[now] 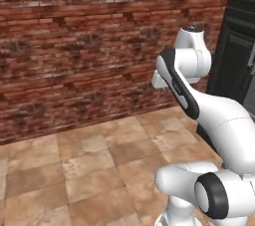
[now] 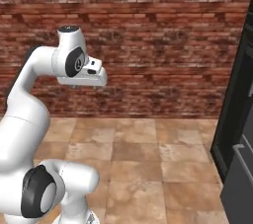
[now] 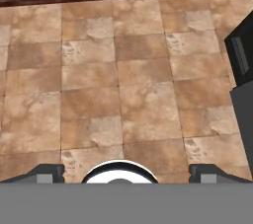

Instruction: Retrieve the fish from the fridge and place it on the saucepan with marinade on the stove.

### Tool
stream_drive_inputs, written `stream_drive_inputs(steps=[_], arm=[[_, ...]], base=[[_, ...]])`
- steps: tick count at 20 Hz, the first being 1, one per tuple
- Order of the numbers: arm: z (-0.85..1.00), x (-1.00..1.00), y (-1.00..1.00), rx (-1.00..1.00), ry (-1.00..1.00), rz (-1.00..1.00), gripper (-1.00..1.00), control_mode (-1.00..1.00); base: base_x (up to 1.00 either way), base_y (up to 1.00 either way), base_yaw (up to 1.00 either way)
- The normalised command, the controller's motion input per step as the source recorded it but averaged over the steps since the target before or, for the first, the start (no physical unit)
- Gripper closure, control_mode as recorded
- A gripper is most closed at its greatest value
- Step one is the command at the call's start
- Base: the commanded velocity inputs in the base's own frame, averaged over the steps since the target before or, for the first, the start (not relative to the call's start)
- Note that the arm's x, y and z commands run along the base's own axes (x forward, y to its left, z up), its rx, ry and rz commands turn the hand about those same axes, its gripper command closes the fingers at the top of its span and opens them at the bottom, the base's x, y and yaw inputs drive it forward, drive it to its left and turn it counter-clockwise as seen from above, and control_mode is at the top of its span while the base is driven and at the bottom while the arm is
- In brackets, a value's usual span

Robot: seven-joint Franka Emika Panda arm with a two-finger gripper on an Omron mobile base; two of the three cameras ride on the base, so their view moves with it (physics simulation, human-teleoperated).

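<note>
Brick wall (image 2: pixel 148 45) and tiled floor (image 3: pixel 123 85) face me; dark cabinet (image 2: pixel 237 119) at right. Fish is nowhere I can see. Gripper (image 3: pixel 126 171) spread wide, empty. I judge I'm approaching; next, drive toward the fridge.

surface: brown tiled floor (image 3: pixel 123 94) | meets: brick wall (image 1: pixel 74 46)

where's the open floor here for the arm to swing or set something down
The brown tiled floor lies bare from the red brick wall across to the dark panelled cabinet. The open gripper hangs over the middle of that stretch. It gets tight only on the right, along the cabinet's front.
</note>
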Motion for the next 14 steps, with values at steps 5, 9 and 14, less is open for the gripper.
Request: stream_drive_inputs(steps=[5,9,14], arm=[[0.0,0.0,0.0,0.0,0.0,0.0,-1.0,1.0],[0.0,0.0,0.0,0.0,0.0,0.0,-1.0,1.0],[0.0,0.0,0.0,0.0,0.0,0.0,-1.0,1.0]], base=[[0.92,0.31,-0.29],[0.21,0.37,-0.85],[0.06,0.35,-0.9]])
